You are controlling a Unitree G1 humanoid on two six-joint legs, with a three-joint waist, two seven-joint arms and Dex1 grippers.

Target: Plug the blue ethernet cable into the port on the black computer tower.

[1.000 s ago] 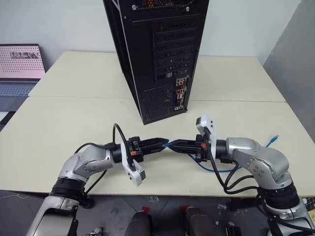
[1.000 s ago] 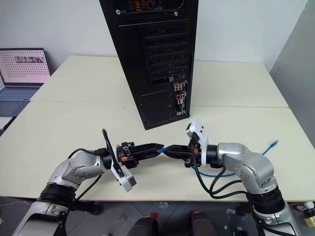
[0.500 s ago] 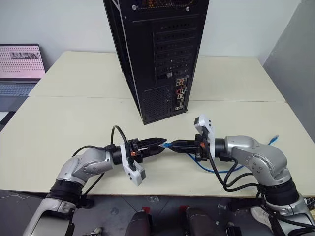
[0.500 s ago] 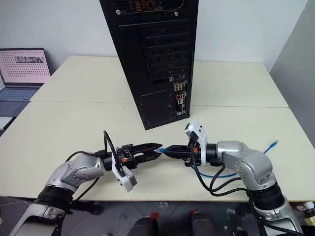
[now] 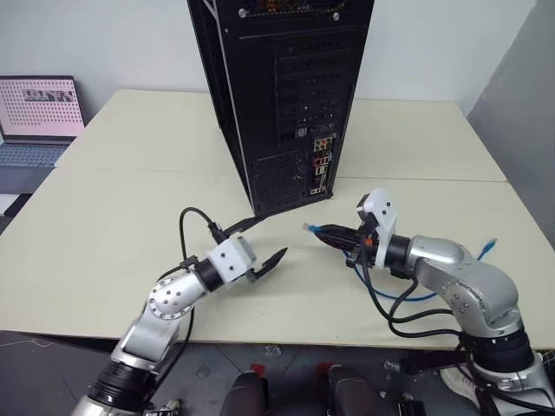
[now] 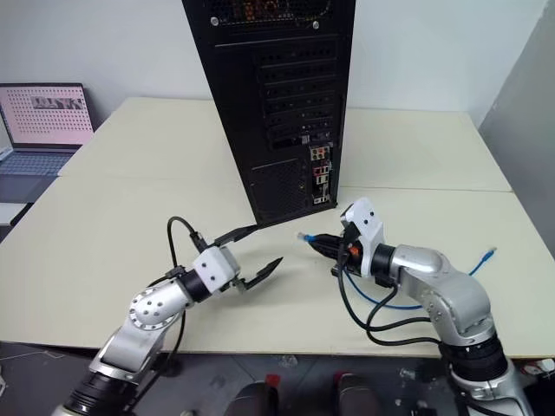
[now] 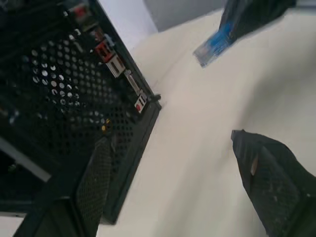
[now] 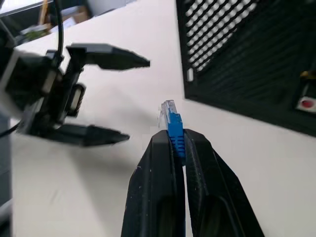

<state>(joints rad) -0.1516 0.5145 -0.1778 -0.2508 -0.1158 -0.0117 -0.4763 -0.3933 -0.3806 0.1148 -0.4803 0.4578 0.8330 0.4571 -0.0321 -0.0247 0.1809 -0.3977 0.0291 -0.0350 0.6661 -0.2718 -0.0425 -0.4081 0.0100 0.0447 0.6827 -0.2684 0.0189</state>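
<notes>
Left eye view: gripping the blue cable [image 5: 392, 295] just behind its clear plug [image 5: 309, 229] with the right gripper [image 5: 330, 234], fingers clamped tight, plug jutting out above the table [image 5: 95, 234] toward the foot of the black computer tower [image 5: 282, 95]; hanging apart from the plug with the left gripper [image 5: 258, 247], fingers spread wide and holding nothing; trailing the slack in a loop behind the right arm, far end lying near the table's right edge

Right eye view: standing upright at the middle of the table, the tower showing its rear cluster of coloured connectors [image 6: 320, 173] low on the panel, the port somewhere among them but too small to single out; glowing pink at the far left, a laptop [image 6: 45, 121]

Left wrist view: looking past one black finger [image 7: 269, 177] at the vent grille and red and white sockets of the tower, blue plug floating beyond, clear of the panel

Right wrist view: pinching the blue boot between both fingers [image 8: 160, 192], clear tip pointing forward, empty left gripper splayed alongside

Judging the step: carrying the plug to the port, insertion not yet begun; calling next for lifting and turning the plug square to the socket, clip correctly oriented, then pressing straight in
</notes>
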